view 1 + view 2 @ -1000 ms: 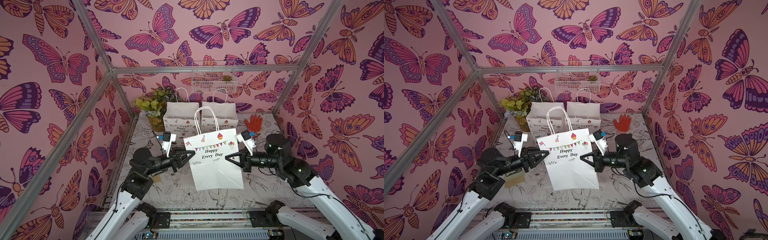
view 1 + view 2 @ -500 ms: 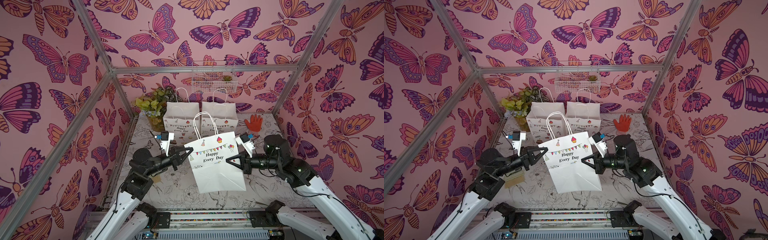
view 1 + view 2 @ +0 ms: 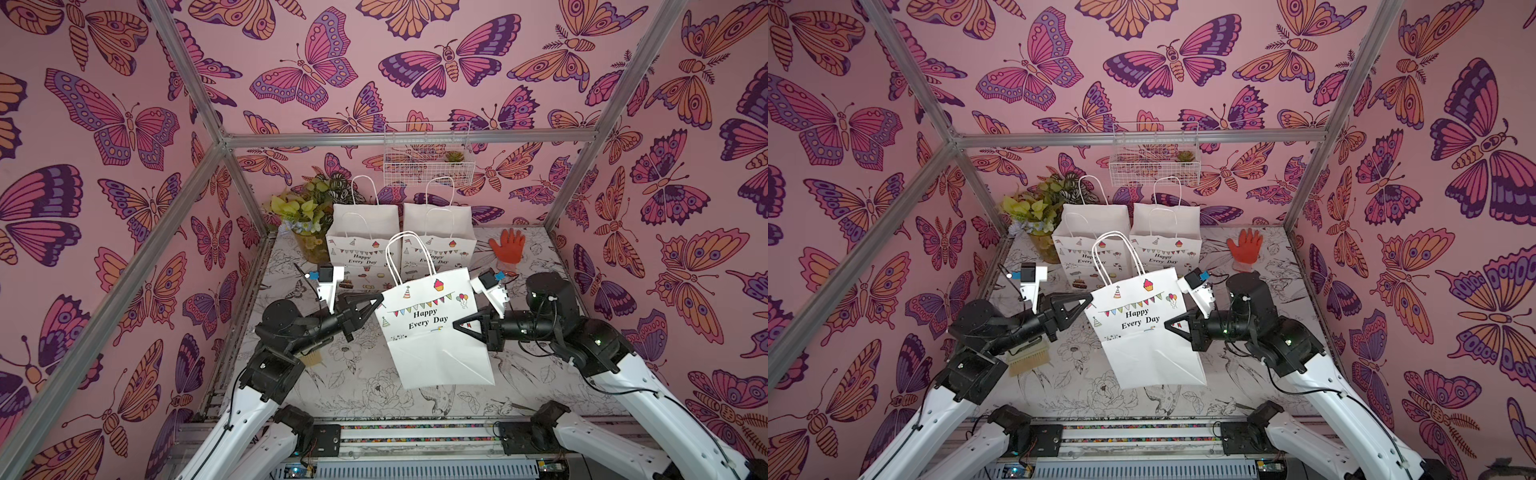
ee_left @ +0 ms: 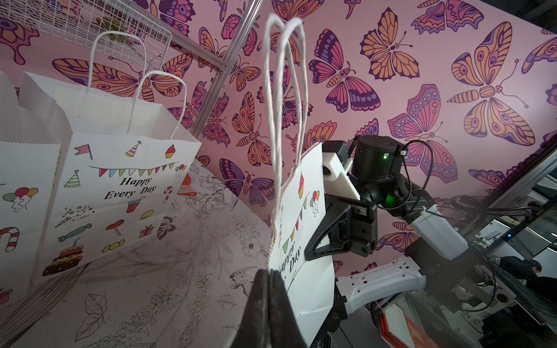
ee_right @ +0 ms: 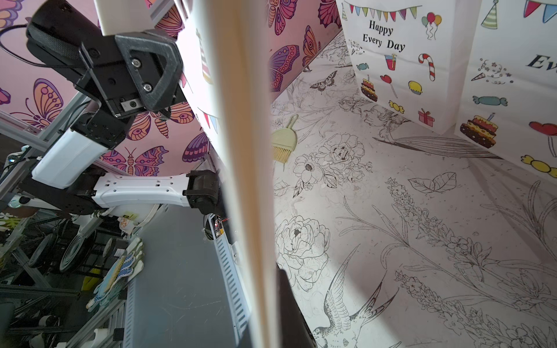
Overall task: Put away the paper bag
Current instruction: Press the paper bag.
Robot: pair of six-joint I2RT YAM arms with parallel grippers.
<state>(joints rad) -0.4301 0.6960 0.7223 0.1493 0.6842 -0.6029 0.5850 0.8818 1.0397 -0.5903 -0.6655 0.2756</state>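
A flat white paper bag (image 3: 432, 345) printed "Happy Every Day" hangs tilted above the table between my two arms, seen in both top views, its twine handles pointing up and back. My left gripper (image 3: 379, 298) is shut on the bag's upper left corner. In the left wrist view the jaws of the left gripper (image 4: 270, 272) meet, with the bag's serrated edge (image 4: 304, 211) running out from their tips. My right gripper (image 3: 456, 324) is shut on the bag's right edge about halfway down. The right wrist view shows that edge (image 5: 241, 150) passing between its dark fingers (image 5: 286, 301).
Two more printed bags (image 3: 363, 245) (image 3: 440, 241) stand upright at the back of the table. A potted plant (image 3: 305, 216) sits back left and an orange glove (image 3: 507, 245) back right. A wire basket (image 3: 428, 156) hangs on the rear wall. A small brush (image 3: 1027, 359) lies under my left arm.
My left gripper has gone from open beside the bag to shut on its upper left corner. The bag has tilted, its top leaning left, and shifted slightly down.
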